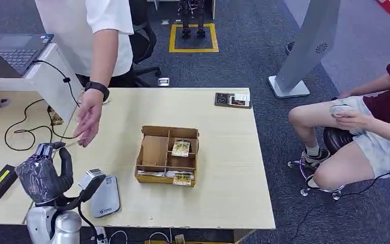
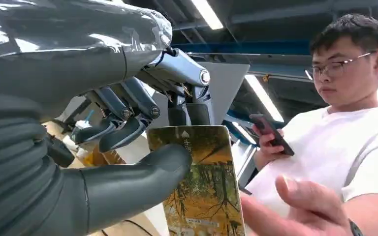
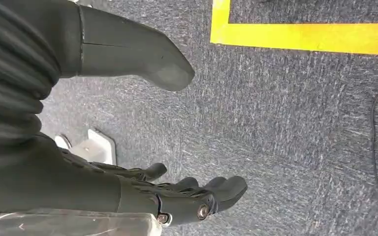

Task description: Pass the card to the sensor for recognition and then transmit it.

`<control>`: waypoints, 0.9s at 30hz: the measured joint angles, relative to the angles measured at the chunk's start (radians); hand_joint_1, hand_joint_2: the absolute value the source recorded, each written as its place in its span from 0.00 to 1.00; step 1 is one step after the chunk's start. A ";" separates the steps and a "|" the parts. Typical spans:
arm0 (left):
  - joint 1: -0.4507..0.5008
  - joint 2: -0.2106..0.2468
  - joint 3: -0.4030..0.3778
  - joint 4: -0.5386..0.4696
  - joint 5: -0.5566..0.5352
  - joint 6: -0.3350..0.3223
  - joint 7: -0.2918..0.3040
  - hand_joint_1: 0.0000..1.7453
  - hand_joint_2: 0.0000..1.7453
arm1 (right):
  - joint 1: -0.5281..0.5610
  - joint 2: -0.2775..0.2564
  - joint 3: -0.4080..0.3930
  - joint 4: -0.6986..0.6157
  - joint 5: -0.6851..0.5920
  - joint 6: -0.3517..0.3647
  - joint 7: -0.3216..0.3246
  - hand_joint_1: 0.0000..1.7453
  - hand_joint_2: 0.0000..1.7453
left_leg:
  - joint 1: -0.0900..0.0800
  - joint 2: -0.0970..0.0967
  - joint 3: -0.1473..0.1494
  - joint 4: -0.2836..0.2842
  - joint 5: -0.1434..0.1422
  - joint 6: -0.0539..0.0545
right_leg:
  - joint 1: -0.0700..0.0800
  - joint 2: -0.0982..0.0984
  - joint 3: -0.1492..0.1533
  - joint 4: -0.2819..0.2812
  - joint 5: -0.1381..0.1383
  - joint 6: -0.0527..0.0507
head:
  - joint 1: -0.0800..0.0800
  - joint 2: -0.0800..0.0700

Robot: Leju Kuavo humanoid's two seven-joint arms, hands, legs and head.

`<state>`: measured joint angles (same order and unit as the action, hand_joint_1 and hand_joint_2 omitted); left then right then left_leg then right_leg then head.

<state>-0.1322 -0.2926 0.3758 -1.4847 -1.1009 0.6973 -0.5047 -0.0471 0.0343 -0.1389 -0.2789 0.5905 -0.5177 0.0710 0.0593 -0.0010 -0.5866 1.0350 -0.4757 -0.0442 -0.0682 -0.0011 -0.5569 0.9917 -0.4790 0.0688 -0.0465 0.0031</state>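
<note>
Yellow-green print marks the card [image 2: 204, 187], pinched between the thick thumb and the darker fingers [image 2: 123, 132] of our left hand [image 1: 45, 173], raised and standing upright, we judge so a person can take it. The person's open hand [image 1: 88, 118] hovers just beyond our fingers; in the wrist view its fingertips reach close to the card's lower edge, contact unclear. The grey sensor [image 1: 105, 195] lies on the desk [image 1: 223, 152] just beside and below our left hand, so we judge the scan step done or near. Our right hand [image 3: 177, 196] hangs over carpet, fingers apart, holding nothing.
</note>
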 joint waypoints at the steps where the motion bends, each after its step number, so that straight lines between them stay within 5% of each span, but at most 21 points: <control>1: -0.005 -0.001 0.000 0.002 0.007 0.000 0.000 1.00 1.00 | 0.000 0.002 -0.002 0.000 0.004 0.000 0.001 0.00 1.00 | 0.000 0.000 0.000 0.000 0.000 0.000 | 0.000 0.000 0.000 0.000 0.000 0.000 | 0.000 0.000; 8: -0.028 -0.005 -0.006 0.014 0.024 0.000 0.009 1.00 1.00 | 0.000 0.006 -0.007 0.000 0.016 0.006 0.010 0.00 1.00 | 0.000 0.001 0.000 0.000 0.000 0.000 | 0.000 0.001 -0.001 0.000 0.000 0.000 | 0.000 0.000; 9: -0.029 -0.005 -0.009 0.014 0.028 0.000 0.012 0.94 1.00 | 0.000 0.006 -0.007 0.000 0.016 0.006 0.010 0.00 1.00 | 0.000 0.001 0.000 0.000 0.000 0.000 | 0.000 0.001 -0.001 0.000 0.000 0.000 | 0.000 0.000; 10: -0.030 -0.005 -0.014 0.014 0.030 0.000 0.013 0.68 1.00 | 0.000 0.006 -0.007 0.000 0.016 0.006 0.010 0.00 1.00 | 0.000 0.001 0.000 0.000 0.000 0.000 | 0.000 0.001 -0.001 0.000 0.000 0.000 | 0.000 0.000; 11: -0.031 -0.006 -0.021 0.015 0.034 0.000 0.017 0.00 1.00 | 0.000 0.007 -0.007 0.000 0.016 0.006 0.012 0.00 1.00 | 0.000 0.001 0.000 0.000 0.000 0.000 | 0.000 0.001 -0.001 0.000 0.000 0.000 | 0.000 0.000; 27: -0.046 -0.006 -0.098 0.025 0.022 -0.001 0.011 0.00 1.00 | 0.000 0.014 -0.023 0.000 0.040 0.007 0.011 0.00 1.00 | 0.000 0.001 -0.001 0.000 0.000 0.000 | 0.000 0.001 -0.001 0.000 0.000 0.000 | 0.000 0.000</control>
<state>-0.1778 -0.2991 0.2777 -1.4599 -1.0792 0.6962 -0.4940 -0.0472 0.0484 -0.1617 -0.2789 0.6302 -0.5104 0.0824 0.0593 0.0003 -0.5874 1.0351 -0.4757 -0.0442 -0.0682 0.0002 -0.5582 0.9917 -0.4787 0.0689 -0.0465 0.0031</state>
